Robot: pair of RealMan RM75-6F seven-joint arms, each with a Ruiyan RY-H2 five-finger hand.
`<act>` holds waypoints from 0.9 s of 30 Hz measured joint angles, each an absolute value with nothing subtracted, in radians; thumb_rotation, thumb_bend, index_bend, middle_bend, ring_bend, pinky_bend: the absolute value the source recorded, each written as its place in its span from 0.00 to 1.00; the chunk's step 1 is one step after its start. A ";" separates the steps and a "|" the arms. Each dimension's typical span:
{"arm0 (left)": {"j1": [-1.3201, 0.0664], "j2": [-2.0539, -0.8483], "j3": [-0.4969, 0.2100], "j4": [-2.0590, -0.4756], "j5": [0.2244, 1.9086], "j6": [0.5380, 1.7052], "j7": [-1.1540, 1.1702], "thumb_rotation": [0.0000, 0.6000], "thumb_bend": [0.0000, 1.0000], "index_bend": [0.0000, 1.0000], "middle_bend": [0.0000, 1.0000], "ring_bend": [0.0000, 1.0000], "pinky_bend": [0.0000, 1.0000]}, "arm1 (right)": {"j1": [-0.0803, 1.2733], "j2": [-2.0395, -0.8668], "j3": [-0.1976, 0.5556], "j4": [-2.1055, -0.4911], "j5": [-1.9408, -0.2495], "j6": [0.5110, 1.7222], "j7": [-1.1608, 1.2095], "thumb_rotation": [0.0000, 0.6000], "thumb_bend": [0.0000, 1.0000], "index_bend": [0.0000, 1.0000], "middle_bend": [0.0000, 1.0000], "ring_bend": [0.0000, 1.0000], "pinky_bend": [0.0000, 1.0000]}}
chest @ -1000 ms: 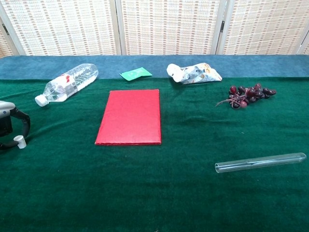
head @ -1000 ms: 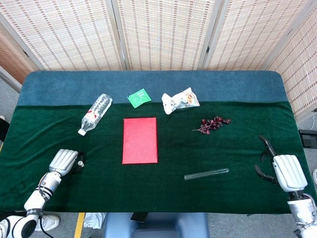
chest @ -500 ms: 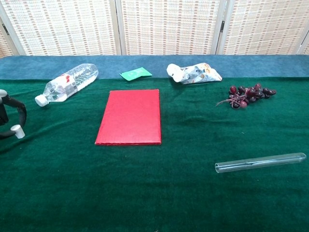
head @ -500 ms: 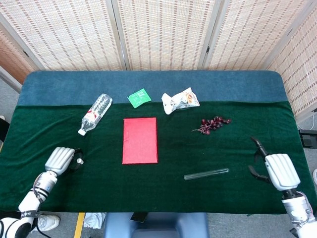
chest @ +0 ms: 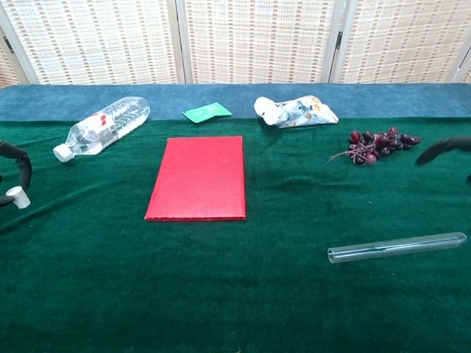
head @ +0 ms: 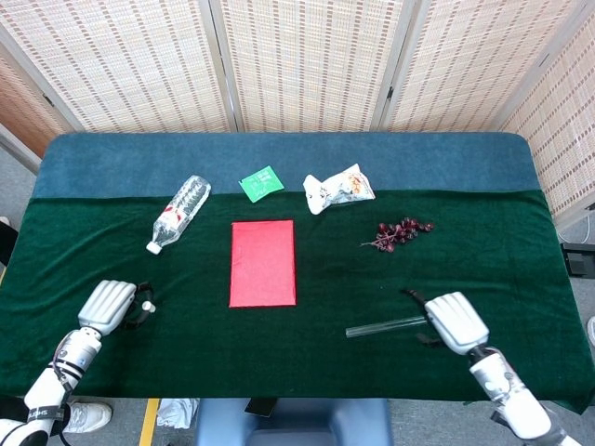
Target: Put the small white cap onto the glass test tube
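Looking down at a green-covered table [head: 335, 372] with a blue strip along the far edge. Sitting mid-table: a red book [head: 262, 263], lying flat. Lying on its side left of that, a clear plastic bottle [head: 179, 213], cap end pointing toward the near-left. Further back, a crumpled snack bag [head: 338, 189] and a small green packet [head: 261, 183]; off to the right, a bunch of dark grapes [head: 398, 232].

Hovering over the closed end of the glass test tube [chest: 397, 246], which is lying flat near the front right: the right hand [head: 455, 321], fingers spread, holding nothing. Pinching the small white cap [chest: 15, 196] at the fingertips near the table's left edge: the left hand [head: 109, 306].
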State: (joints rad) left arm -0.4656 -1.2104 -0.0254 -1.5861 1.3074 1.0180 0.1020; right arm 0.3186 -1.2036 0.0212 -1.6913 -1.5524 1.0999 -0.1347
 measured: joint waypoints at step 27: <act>-0.449 -1.229 -0.015 -1.553 1.312 1.011 0.069 1.00 0.47 0.58 1.00 0.89 0.81 | 0.427 -1.406 0.021 -1.542 -1.431 0.976 -0.218 0.99 0.28 0.47 0.91 1.00 1.00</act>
